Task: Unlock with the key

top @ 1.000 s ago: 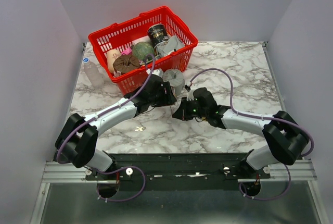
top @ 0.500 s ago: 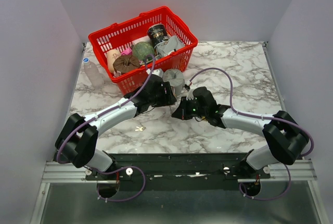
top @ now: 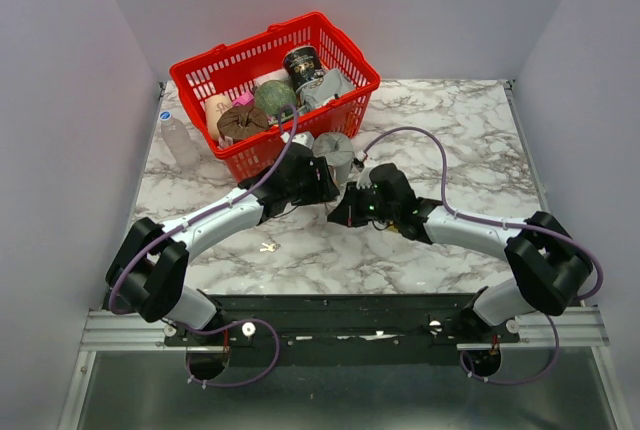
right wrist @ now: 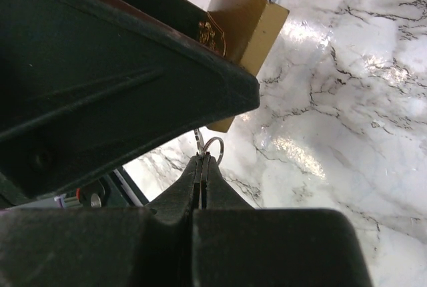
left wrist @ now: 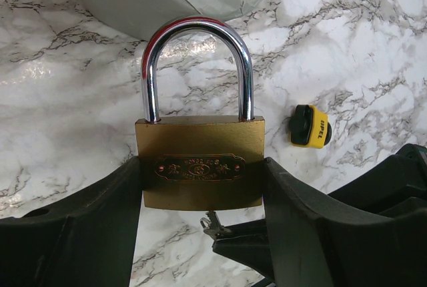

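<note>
Padlock (left wrist: 200, 167) front and centre in the left wrist view, brass body clamped at both sides by the left gripper (left wrist: 201, 187), whose fingers (left wrist: 107, 213) are spread just as wide as the body and pressed against it. It is held off the marble table (left wrist: 360, 47), near the table's middle and just in front of the red basket (top: 345, 100). The steel loop is closed, both legs sunk into the brass. Its long axis runs away from the wrist: loop pointing out towards the grey roll (left wrist: 133, 0), underside facing back towards the camera. At that underside sits the key (left wrist: 211, 222), small and silver, its tip right at the brass; whether the blade is actually in the keyhole cannot be made out. Over to the right wrist view: the right gripper (right wrist: 202, 167) has its fingers pressed flat together, pinching the key's head, and the key ring (right wrist: 215, 145) pokes out beside them. The upper left of that view is blocked by the dark finger of the other gripper, with only a corner of the brass showing. From above, the two grippers meet nose to nose and cover the lock and key entirely. A small yellow piece (left wrist: 308, 125) lies on the marble just right of the lock, and a clear bottle (top: 178, 140) stands left of the basket.
</note>
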`<state>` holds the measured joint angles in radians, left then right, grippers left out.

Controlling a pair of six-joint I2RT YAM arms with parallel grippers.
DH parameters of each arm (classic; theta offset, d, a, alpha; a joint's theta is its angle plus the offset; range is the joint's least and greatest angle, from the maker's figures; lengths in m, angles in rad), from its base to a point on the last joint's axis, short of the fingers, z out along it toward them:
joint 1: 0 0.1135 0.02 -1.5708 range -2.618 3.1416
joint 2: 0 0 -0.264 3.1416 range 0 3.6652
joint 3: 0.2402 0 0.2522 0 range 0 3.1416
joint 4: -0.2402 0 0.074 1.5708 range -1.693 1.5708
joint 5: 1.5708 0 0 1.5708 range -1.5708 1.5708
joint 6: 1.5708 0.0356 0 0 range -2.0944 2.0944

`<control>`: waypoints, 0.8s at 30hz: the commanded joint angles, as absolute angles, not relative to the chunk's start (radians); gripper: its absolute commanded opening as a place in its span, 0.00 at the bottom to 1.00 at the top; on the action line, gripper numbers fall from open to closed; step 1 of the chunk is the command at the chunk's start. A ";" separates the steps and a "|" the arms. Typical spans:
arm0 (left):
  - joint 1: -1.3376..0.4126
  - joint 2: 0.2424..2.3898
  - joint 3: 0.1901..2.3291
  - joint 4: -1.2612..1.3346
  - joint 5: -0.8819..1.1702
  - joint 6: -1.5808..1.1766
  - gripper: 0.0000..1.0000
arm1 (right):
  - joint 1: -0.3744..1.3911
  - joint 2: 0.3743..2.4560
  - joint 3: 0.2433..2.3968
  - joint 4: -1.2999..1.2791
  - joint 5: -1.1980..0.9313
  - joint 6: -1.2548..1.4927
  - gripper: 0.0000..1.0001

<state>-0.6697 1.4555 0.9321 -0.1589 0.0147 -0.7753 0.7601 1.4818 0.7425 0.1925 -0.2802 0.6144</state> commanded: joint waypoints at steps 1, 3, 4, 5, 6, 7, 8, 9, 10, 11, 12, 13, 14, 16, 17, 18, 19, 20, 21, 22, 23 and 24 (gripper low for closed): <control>-0.676 1.411 0.939 -0.077 0.025 -0.778 0.00 | 0.765 1.508 0.767 0.196 -0.293 0.630 0.01; -0.676 1.411 0.939 -0.078 0.023 -0.778 0.00 | 0.765 1.508 0.770 0.198 -0.293 0.630 0.01; -0.676 1.410 0.939 -0.078 0.025 -0.778 0.00 | 0.767 1.511 0.769 0.198 -0.295 0.632 0.01; -0.676 1.410 0.939 -0.078 0.025 -0.776 0.00 | 0.765 1.514 0.769 0.198 -0.299 0.634 0.01; -0.676 1.410 0.939 -0.078 0.025 -0.776 0.00 | 0.765 1.514 0.769 0.198 -0.299 0.634 0.01; -0.676 1.410 0.939 -0.080 0.023 -0.778 0.00 | 0.765 1.517 0.769 0.198 -0.304 0.635 0.01; -0.676 1.410 0.939 -0.080 0.021 -0.778 0.00 | 0.765 1.519 0.767 0.196 -0.307 0.637 0.01; -0.676 1.411 0.939 -0.078 0.021 -0.778 0.00 | 0.765 1.520 0.765 0.198 -0.305 0.640 0.01; -0.676 1.410 0.939 -0.080 0.023 -0.776 0.00 | 0.765 1.519 0.764 0.198 -0.307 0.640 0.01; -0.676 1.411 0.939 -0.078 0.023 -0.778 0.00 | 0.765 1.519 0.764 0.198 -0.301 0.640 0.01; -0.676 1.411 0.939 -0.078 0.023 -0.776 0.00 | 0.765 1.519 0.764 0.198 -0.302 0.640 0.01; -0.676 1.410 0.939 -0.080 0.021 -0.776 0.00 | 0.765 1.517 0.764 0.196 -0.301 0.641 0.01; -0.676 1.411 0.939 -0.080 0.021 -0.776 0.00 | 0.765 1.517 0.764 0.195 -0.298 0.641 0.01; -0.676 1.411 0.939 -0.078 0.021 -0.776 0.00 | 0.764 1.516 0.762 0.196 -0.295 0.644 0.01; -0.676 1.411 0.939 -0.078 0.021 -0.776 0.00 | 0.764 1.516 0.761 0.196 -0.288 0.644 0.01; -0.676 1.411 0.939 -0.080 0.021 -0.776 0.00 | 0.765 1.514 0.759 0.196 -0.285 0.646 0.01; -0.676 1.411 0.939 -0.080 0.021 -0.776 0.00 | 0.764 1.516 0.759 0.196 -0.284 0.647 0.01; -0.676 1.411 0.939 -0.078 0.020 -0.776 0.00 | 0.764 1.517 0.759 0.193 -0.282 0.647 0.01; -0.676 1.410 0.940 -0.080 0.021 -0.776 0.00 | 0.761 1.517 0.759 0.193 -0.284 0.647 0.01; -0.676 1.411 0.939 -0.080 0.021 -0.776 0.00 | 0.759 1.520 0.758 0.193 -0.287 0.650 0.01; -0.676 1.411 0.939 -0.078 0.020 -0.775 0.00 | 0.758 1.520 0.758 0.195 -0.285 0.650 0.01; -0.676 1.411 0.939 -0.080 0.020 -0.776 0.00 | 0.758 1.519 0.756 0.193 -0.285 0.650 0.01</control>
